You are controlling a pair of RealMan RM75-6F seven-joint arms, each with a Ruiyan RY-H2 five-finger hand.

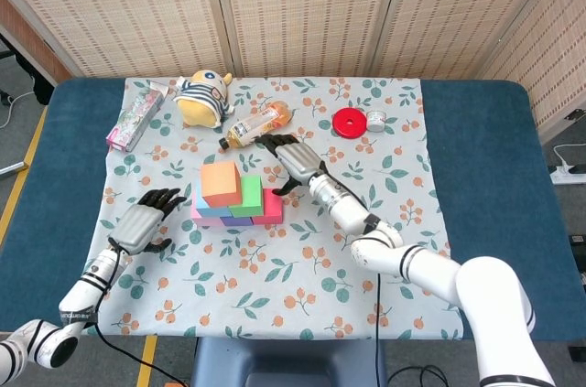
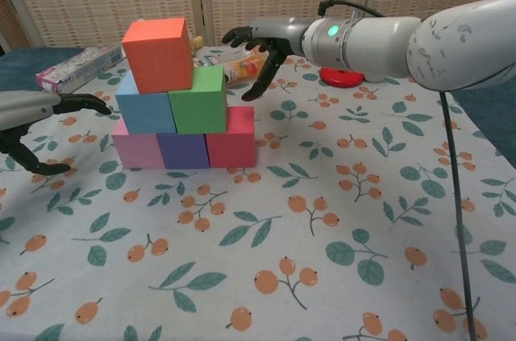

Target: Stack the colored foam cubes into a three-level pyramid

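A three-level foam pyramid stands mid-cloth: pink cube (image 2: 137, 150), purple cube (image 2: 182, 150) and red cube (image 2: 232, 139) at the bottom, blue cube (image 2: 144, 104) and green cube (image 2: 198, 100) above, orange cube (image 2: 158, 54) on top, slightly turned. From the head view the orange cube (image 1: 220, 183) tops the stack. My right hand (image 2: 262, 39) hovers open just right of and behind the stack, touching nothing; the head view shows my right hand (image 1: 295, 160) too. My left hand (image 2: 36, 111) is open to the stack's left, apart from it, also seen as my left hand (image 1: 142, 224).
Behind the stack lie a juice bottle (image 1: 256, 123), a plush toy (image 1: 205, 97) and a snack packet (image 1: 137, 113). A red disc (image 1: 348, 121) and a small silver can (image 1: 375, 120) sit at the back right. The floral cloth (image 1: 302, 268) covers a blue table.
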